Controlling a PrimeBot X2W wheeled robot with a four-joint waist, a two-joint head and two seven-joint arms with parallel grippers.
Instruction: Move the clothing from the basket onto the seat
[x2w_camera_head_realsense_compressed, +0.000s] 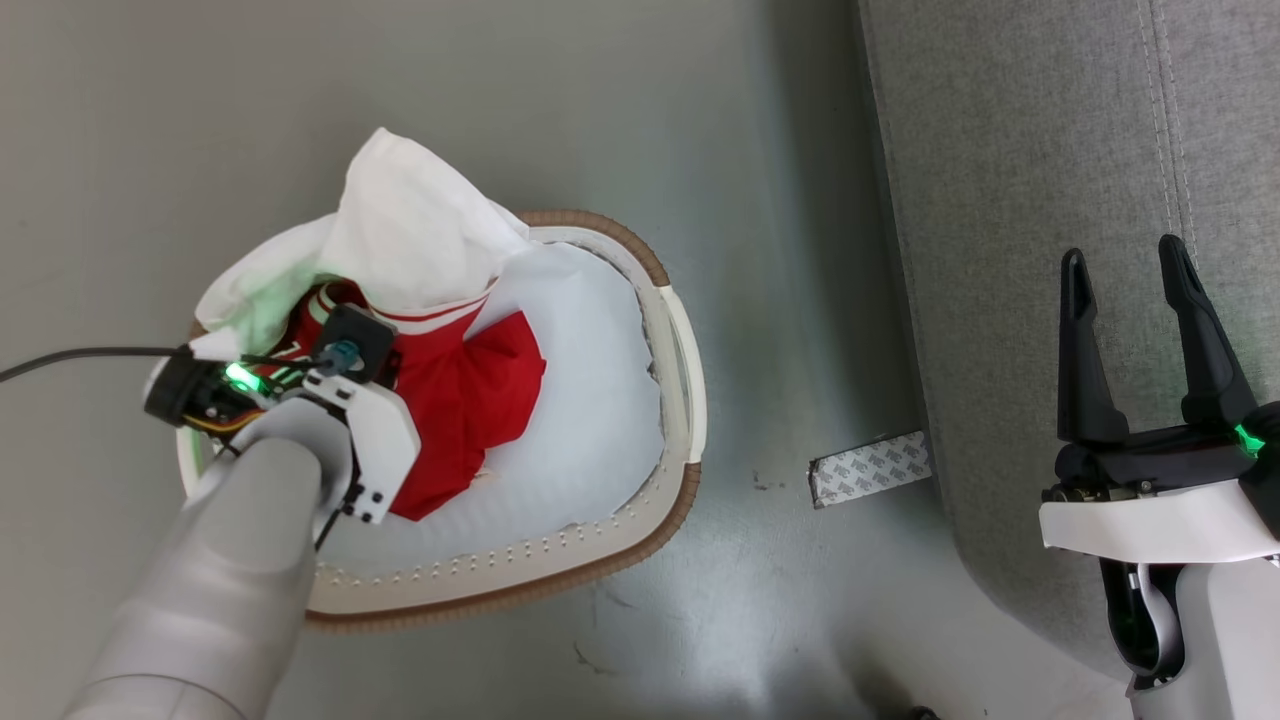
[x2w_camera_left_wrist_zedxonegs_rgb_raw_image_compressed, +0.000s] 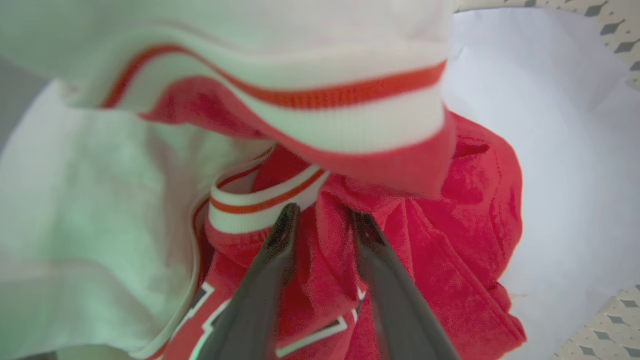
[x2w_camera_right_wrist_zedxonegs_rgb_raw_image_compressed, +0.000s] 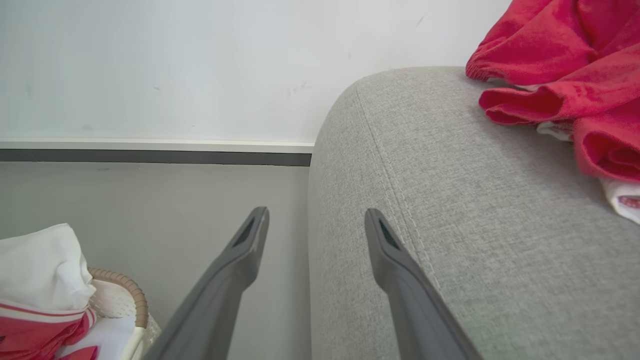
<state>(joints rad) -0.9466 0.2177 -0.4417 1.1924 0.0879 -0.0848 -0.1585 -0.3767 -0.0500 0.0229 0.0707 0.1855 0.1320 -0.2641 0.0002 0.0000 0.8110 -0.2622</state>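
Note:
The basket (x2w_camera_head_realsense_compressed: 690, 400) stands on the floor, left of the seat (x2w_camera_head_realsense_compressed: 1020, 150). It holds clothing: a red jersey (x2w_camera_head_realsense_compressed: 470, 390) with a white inside and red-and-white striped ribbing. My left arm reaches down into the basket, its wrist covering the fingers in the head view. In the left wrist view my left gripper (x2w_camera_left_wrist_zedxonegs_rgb_raw_image_compressed: 324, 212) has closed partway, and a fold of the lettered red jersey (x2w_camera_left_wrist_zedxonegs_rgb_raw_image_compressed: 320, 280) is bunched between its fingers. My right gripper (x2w_camera_head_realsense_compressed: 1125, 260) stands open over the seat's edge (x2w_camera_right_wrist_zedxonegs_rgb_raw_image_compressed: 475, 225), holding nothing. More red clothing (x2w_camera_right_wrist_zedxonegs_rgb_raw_image_compressed: 565, 65) lies on the seat.
A flat white pad (x2w_camera_head_realsense_compressed: 590, 400) lines the basket's bottom. On the floor between basket and seat lies a grey patterned strip (x2w_camera_head_realsense_compressed: 870, 468). A black cable (x2w_camera_head_realsense_compressed: 80, 355) runs left from my left wrist. A white wall with a dark baseboard (x2w_camera_right_wrist_zedxonegs_rgb_raw_image_compressed: 150, 157) stands beyond.

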